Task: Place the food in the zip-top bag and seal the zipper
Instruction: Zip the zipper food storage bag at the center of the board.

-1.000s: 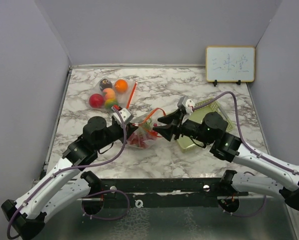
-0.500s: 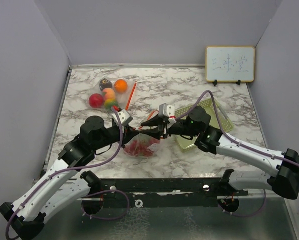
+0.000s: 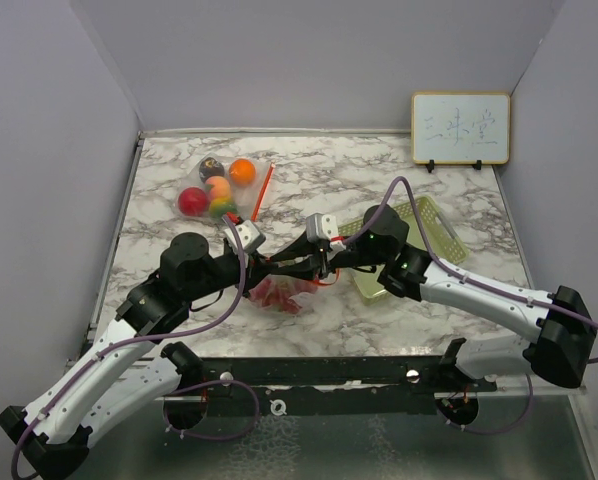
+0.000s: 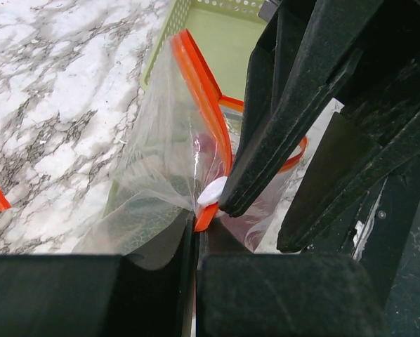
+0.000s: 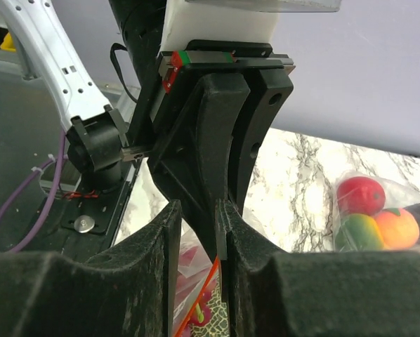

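A clear zip-top bag [image 3: 279, 290] with an orange zipper lies mid-table, holding red grapes [image 3: 277, 296] and the green netted melon [image 4: 136, 225]. My left gripper [image 3: 265, 268] is shut on the zipper's left end [image 4: 203, 219]. My right gripper [image 3: 301, 263] faces it, almost touching. Its fingers [image 4: 280, 126] straddle the zipper line a narrow gap apart, with one tip against the white slider [image 4: 211, 191]. In the right wrist view the orange zipper [image 5: 208, 281] runs between my right gripper's [image 5: 198, 210] fingers. The red apple [image 3: 192, 201], orange [image 3: 242, 171], dark purple fruit [image 3: 211, 167] and yellow-peach fruit [image 3: 217, 188] lie at the back left.
The back-left fruits lie inside a second clear bag with an orange zipper [image 3: 262, 190]. A pale green mesh basket [image 3: 419, 225] sits behind my right arm. A small whiteboard [image 3: 460, 128] stands at the back right. Grey walls enclose the marble table.
My right gripper has moved left along the zipper until it meets my left gripper. The bag has bunched up and shifted slightly left. My left gripper has kept its hold.
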Controlling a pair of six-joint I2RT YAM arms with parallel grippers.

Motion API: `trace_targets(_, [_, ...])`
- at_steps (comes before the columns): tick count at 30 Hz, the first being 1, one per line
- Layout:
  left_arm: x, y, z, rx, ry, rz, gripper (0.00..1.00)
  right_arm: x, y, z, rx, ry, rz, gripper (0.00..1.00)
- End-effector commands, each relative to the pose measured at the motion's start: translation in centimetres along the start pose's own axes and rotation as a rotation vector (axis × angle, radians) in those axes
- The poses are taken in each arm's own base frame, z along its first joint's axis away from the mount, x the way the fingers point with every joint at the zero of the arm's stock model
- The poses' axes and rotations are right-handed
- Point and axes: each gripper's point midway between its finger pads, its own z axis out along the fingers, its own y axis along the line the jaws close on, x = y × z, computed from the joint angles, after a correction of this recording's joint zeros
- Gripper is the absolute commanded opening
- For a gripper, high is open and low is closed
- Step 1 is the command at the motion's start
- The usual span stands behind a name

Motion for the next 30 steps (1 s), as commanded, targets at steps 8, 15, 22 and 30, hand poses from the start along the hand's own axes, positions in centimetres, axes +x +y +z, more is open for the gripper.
trace_targets(8, [-2.2, -0.4, -0.5, 0.010, -0.080, 0.029, 0.00, 0.8, -0.7, 0.0, 0.033, 0.025, 0.000, 0.23])
trace_targets(15, [-2.4, -0.7, -0.8, 0.026, -0.090, 0.030, 0.00, 1.4, -1.8, -0.3, 0.108, 0.044, -0.003, 0.22])
trace_targets(22, [-2.4, -1.0, -0.9, 0.042, -0.087, 0.027, 0.00, 2.2, -3.0, -0.2, 0.157, 0.076, -0.011, 0.36])
trace_targets(30, [-2.4, -1.2, -1.1, 0.047, -0.088, 0.034, 0.00, 2.7, -2.8, 0.1, 0.125, 0.100, -0.020, 0.30])
